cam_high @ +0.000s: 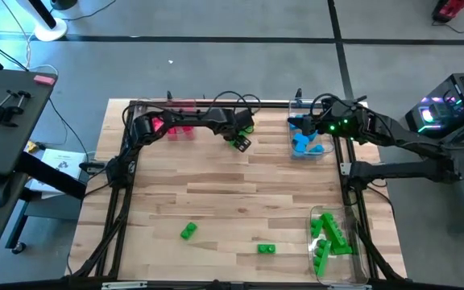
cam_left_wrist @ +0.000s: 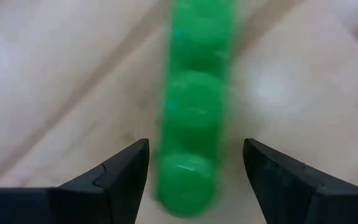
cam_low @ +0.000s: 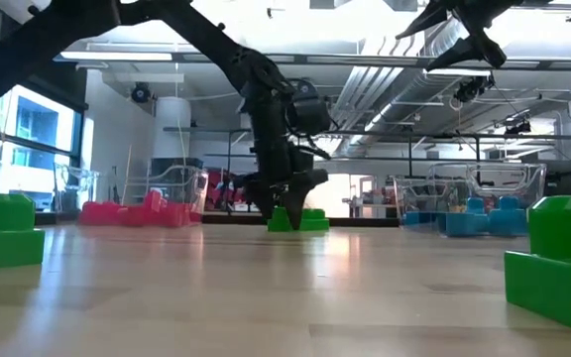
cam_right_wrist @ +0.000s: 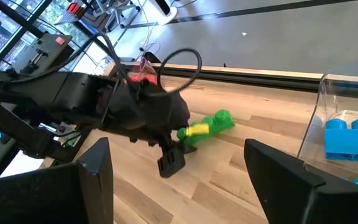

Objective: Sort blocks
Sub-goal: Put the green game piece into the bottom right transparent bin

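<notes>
A green bar of blocks [cam_left_wrist: 194, 106] lies flat on the wood at the far middle of the table [cam_high: 216, 193], several studs up. My left gripper [cam_left_wrist: 194, 146] points steeply down over one end of it, open; its two fingers stand on either side of the bar with a gap showing at each. In the low view the fingertips [cam_low: 290, 193] are down at the bar's level. My right gripper [cam_right_wrist: 178, 149] waits open and holds nothing, raised above the blue tray [cam_high: 308, 143] at the far right.
A clear tray with pink-red blocks [cam_high: 176, 126] stands at the far left. Another clear tray with green blocks [cam_high: 333, 238] is at the near right. Two loose green blocks [cam_high: 188, 232] [cam_high: 266, 249] lie near the front edge. Bare wood lies in the middle.
</notes>
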You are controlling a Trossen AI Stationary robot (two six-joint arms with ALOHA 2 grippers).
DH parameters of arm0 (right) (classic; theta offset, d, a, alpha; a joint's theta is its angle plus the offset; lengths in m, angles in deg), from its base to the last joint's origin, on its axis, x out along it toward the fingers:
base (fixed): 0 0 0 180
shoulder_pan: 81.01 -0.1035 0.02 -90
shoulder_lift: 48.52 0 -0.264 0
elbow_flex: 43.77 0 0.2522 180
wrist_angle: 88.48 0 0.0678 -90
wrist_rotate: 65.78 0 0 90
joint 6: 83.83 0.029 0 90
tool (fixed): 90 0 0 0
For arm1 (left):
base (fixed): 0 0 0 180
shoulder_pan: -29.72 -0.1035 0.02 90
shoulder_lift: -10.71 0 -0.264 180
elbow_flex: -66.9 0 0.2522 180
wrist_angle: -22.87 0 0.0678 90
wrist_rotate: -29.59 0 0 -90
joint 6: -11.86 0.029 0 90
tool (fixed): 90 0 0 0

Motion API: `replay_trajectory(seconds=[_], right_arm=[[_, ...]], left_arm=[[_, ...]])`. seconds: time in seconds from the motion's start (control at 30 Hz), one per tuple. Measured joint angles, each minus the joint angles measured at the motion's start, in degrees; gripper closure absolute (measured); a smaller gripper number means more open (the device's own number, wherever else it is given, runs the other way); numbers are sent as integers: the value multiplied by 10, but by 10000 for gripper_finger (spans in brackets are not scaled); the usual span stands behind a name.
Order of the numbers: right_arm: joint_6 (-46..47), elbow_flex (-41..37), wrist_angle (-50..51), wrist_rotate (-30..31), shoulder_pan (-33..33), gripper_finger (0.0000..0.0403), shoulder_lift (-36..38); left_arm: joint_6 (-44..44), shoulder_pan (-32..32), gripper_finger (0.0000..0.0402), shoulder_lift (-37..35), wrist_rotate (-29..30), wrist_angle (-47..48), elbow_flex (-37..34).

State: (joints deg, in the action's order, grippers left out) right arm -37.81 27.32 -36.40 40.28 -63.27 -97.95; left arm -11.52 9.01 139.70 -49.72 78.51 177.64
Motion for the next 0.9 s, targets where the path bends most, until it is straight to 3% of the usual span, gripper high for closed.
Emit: replay_trajectory(seconds=[0.2,0.43,0.63,0.8,0.9], right_arm=[[3,0,0,0,0,157,0],[4,0,-1,0,-10,157,0],[-11,0,-6,0,-31,157,0],[-16,0,-63,0,-58,157,-14],[37,0,-92,1,-69,157,-37]], left_arm=[[29,15,188,5,-9,-4,1],[53,15,304,-1,-33,11,1],[147,-2,305,-74,-99,88,-2],[206,-12,305,-188,-103,117,-2],[239,-4,305,-263,-102,95,0]])
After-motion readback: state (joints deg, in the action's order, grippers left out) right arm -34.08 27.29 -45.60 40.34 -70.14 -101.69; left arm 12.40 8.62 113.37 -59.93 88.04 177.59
